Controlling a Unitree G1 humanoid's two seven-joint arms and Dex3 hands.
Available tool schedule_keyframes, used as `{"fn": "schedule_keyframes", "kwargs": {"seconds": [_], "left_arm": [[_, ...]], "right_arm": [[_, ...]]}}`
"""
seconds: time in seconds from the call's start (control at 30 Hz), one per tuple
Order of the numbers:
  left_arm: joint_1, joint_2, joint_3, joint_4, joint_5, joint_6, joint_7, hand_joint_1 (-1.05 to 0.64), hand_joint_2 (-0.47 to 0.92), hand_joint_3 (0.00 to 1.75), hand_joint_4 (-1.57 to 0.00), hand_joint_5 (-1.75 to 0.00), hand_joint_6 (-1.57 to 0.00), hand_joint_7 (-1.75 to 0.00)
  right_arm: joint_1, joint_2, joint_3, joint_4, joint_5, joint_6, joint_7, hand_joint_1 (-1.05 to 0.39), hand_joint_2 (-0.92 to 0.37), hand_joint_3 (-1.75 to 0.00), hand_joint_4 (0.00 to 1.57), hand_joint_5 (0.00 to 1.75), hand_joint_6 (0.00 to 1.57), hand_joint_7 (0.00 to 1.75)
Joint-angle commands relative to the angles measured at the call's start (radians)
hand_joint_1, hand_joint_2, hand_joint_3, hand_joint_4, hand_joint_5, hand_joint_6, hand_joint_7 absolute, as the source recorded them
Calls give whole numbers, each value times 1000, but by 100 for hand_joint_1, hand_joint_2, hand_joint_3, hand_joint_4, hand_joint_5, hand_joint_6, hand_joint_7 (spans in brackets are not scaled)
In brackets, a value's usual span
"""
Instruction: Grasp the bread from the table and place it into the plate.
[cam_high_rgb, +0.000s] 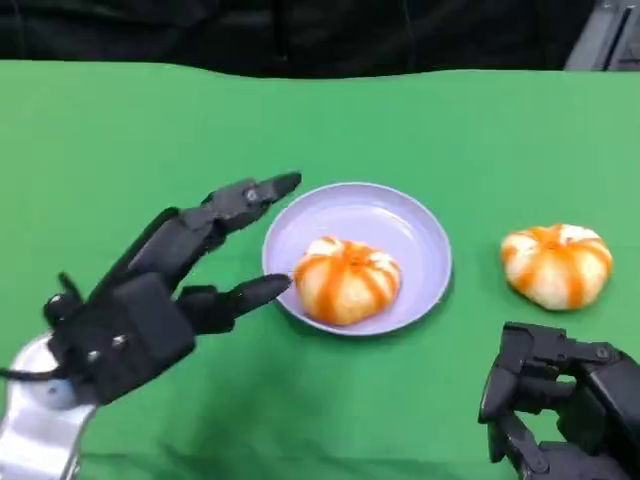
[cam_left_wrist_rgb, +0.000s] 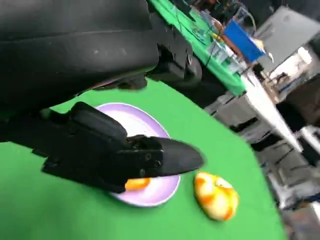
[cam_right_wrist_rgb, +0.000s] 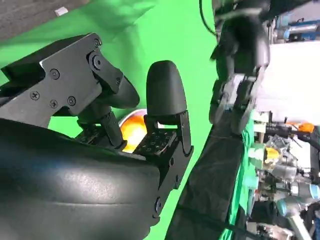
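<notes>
So there are two orange-striped buns here. One bread (cam_high_rgb: 346, 279) is sitting in the lavender plate (cam_high_rgb: 420, 235), toward the plate's 7 o'clock side, and the second bread (cam_high_rgb: 556, 264) is out on the green bench (cam_high_rgb: 120, 140) at about 3 o'clock from the plate, well apart from it.

The left hand (cam_high_rgb: 175, 290) is over at the plate's 9 o'clock, fingers spread apart and holding nothing. Its upper fingers (cam_high_rgb: 250, 195) reach toward the plate's rim around 10 o'clock, and the lower fingertip ends just beside the rim near the bun, though I can't tell if it actually touches. From the left wrist camera you get the plate (cam_left_wrist_rgb: 132, 117) partly covered by the black fingers (cam_left_wrist_rgb: 170, 157), a sliver of orange bun (cam_left_wrist_rgb: 136, 184) peeking out under them, and the other bun (cam_left_wrist_rgb: 216, 195) on the bench past the plate.

The right hand (cam_high_rgb: 560, 405) is down at about 5 o'clock from the plate, just below the loose bun, fingers curled in with nothing in them. Its wrist camera catches a bit of orange bread (cam_right_wrist_rgb: 131, 131) between the fingers (cam_right_wrist_rgb: 165, 92).
</notes>
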Motion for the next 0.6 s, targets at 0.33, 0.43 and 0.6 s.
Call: {"fn": "schedule_keyframes", "kwargs": {"seconds": [0.33, 0.43, 0.6], "left_arm": [[304, 30, 167, -361, -362, 198, -113, -20, 92, 30, -77, -19, -72, -12], [384, 37, 218, -441, -459, 268, -125, -16, 92, 31, -82, -21, -74, -12], [399, 44, 239, -459, -489, 287, -142, -16, 92, 33, -81, -20, -74, -11]], "right_arm": [[-9, -14, -19, 19, 2, 5, -2, 2, -58, -118, 78, 175, 77, 149], [-18, -14, -24, 38, -1, -5, -3, 2, -59, -117, 77, 175, 76, 149], [-24, -19, -27, 52, -2, -14, 4, 3, -60, -116, 76, 175, 75, 150]]}}
